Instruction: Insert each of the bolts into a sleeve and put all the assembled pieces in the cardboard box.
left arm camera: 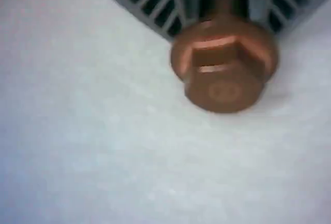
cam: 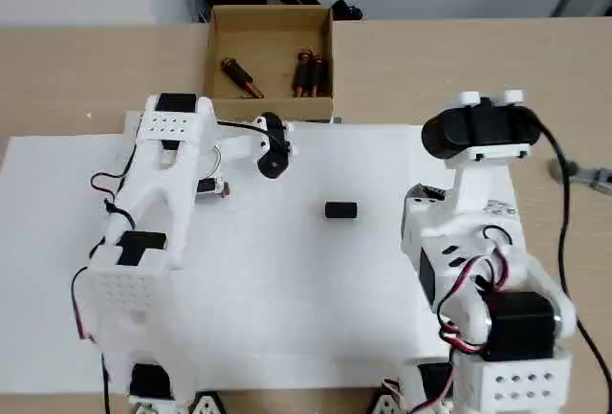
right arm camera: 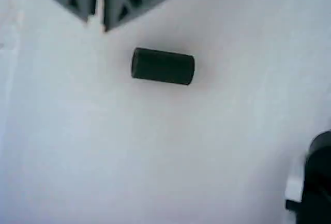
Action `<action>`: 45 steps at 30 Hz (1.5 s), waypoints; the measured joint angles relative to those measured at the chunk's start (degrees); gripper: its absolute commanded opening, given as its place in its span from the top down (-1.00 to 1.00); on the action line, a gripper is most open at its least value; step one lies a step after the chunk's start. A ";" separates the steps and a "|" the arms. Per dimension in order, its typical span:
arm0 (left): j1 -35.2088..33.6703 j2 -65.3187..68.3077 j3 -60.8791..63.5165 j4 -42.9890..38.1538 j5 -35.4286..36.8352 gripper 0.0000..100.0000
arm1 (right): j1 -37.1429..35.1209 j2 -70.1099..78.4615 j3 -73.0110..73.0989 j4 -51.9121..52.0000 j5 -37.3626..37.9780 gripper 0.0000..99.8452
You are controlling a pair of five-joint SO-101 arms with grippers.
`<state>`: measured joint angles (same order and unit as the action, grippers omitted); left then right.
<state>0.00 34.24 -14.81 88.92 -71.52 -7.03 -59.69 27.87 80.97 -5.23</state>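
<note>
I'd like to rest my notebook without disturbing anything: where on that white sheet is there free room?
The widest bare patch is the white sheet between the left arm and right arm, from the sleeve back toward their bases. Near the cardboard box it is crowded: the left arm ends there, its left gripper shut on a bolt.

Open sheet (cam: 287, 290) is left all round the sleeve (cam: 340, 210), flanked well apart by the right arm (cam: 478, 242) and the left arm (cam: 158, 194), a bolt (left arm camera: 223, 71) clamped in its jaws. The cardboard box (cam: 271, 108) is open above.
</note>
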 measured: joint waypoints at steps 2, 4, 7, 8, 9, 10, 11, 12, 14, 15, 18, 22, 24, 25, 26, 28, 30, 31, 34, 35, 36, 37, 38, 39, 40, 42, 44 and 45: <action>0.00 -1.14 0.09 0.70 0.00 0.99 | 0.00 0.00 0.00 0.00 0.00 0.99; 0.09 -2.73 0.26 2.46 0.00 0.99 | 0.00 0.00 0.00 0.00 0.00 0.99; 0.44 -6.86 0.26 5.01 0.00 0.99 | 0.00 0.00 0.00 0.00 0.00 0.99; 0.44 -8.53 0.26 5.98 0.00 0.99 | 0.00 0.00 0.00 0.00 0.00 0.99; 0.26 -10.29 0.26 7.03 0.00 0.99 | 0.00 0.00 0.00 0.00 0.00 0.99; 0.26 -11.87 0.26 8.00 0.09 0.99 | 0.00 0.00 0.00 0.00 0.00 0.99; 0.26 -13.54 0.26 8.97 0.09 0.99 | 0.00 0.00 0.00 0.00 0.00 0.99; 0.26 -15.12 0.26 9.41 0.09 0.99 | 0.00 0.00 0.00 0.00 0.00 0.99; 0.26 -18.46 0.44 9.76 1.49 0.99 | 0.00 0.00 0.35 0.00 0.00 0.99; 0.26 -20.22 0.62 9.85 2.81 0.99 | 0.00 0.00 0.70 0.00 -0.26 0.99; 0.26 -26.20 0.62 9.85 7.56 0.99 | -1.76 0.44 2.81 -0.09 -1.85 0.99; 2.20 -35.25 0.62 10.02 18.37 0.99 | -6.24 5.36 3.08 -2.29 -4.48 0.99; 2.81 -40.53 0.62 10.11 25.14 0.99 | -7.65 8.79 2.90 -3.78 -5.54 0.99; 2.99 -43.25 0.70 10.20 28.48 0.99 | -8.53 10.99 1.76 -4.31 -5.80 0.99; 2.99 -46.07 0.70 10.29 31.91 0.99 | -9.32 13.36 0.26 -4.48 -5.89 0.99; 2.99 -51.60 0.70 10.20 39.47 0.99 | -10.55 18.20 -3.43 -4.66 -6.07 0.99; 2.99 -57.14 0.70 10.11 46.95 0.99 | -10.81 23.65 -7.12 -4.75 -6.07 0.99; 2.73 -59.87 0.70 10.11 50.64 0.99 | -10.73 26.64 -8.97 -4.75 -6.07 0.99; 0.44 -67.78 0.70 10.11 60.04 0.99 | -10.64 36.04 -15.12 -3.08 -3.52 0.99; -0.44 -70.24 0.62 10.11 62.15 0.99 | -10.73 39.12 -17.49 -1.67 -2.55 0.99; -1.23 -72.70 0.62 10.11 63.91 0.99 | -10.90 42.46 -20.22 0.18 -1.67 0.99; -1.76 -74.99 0.62 10.20 64.88 0.99 | -10.90 45.63 -23.21 2.11 -0.53 0.99; -2.29 -77.01 0.62 10.20 65.49 0.99 | -10.90 48.70 -26.46 4.40 0.88 0.99; -2.64 -79.03 0.62 10.46 65.93 0.99 | -10.90 51.78 -29.89 6.86 2.55 0.99; -2.64 -80.97 0.79 10.46 66.20 0.99 | -10.90 54.77 -33.58 9.58 5.01 0.99; -2.73 -84.04 1.76 10.46 66.37 0.99 | -10.81 60.40 -40.44 13.10 11.34 0.99; -2.73 -86.33 3.78 10.46 66.37 0.99 | -10.73 64.53 -45.19 13.98 19.08 0.99; -2.73 -87.38 5.01 10.55 66.37 0.99 | -10.73 65.93 -46.33 14.07 22.95 0.99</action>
<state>-2.73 -53.14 -9.80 99.47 -5.14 -17.76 6.24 -18.46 95.03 17.71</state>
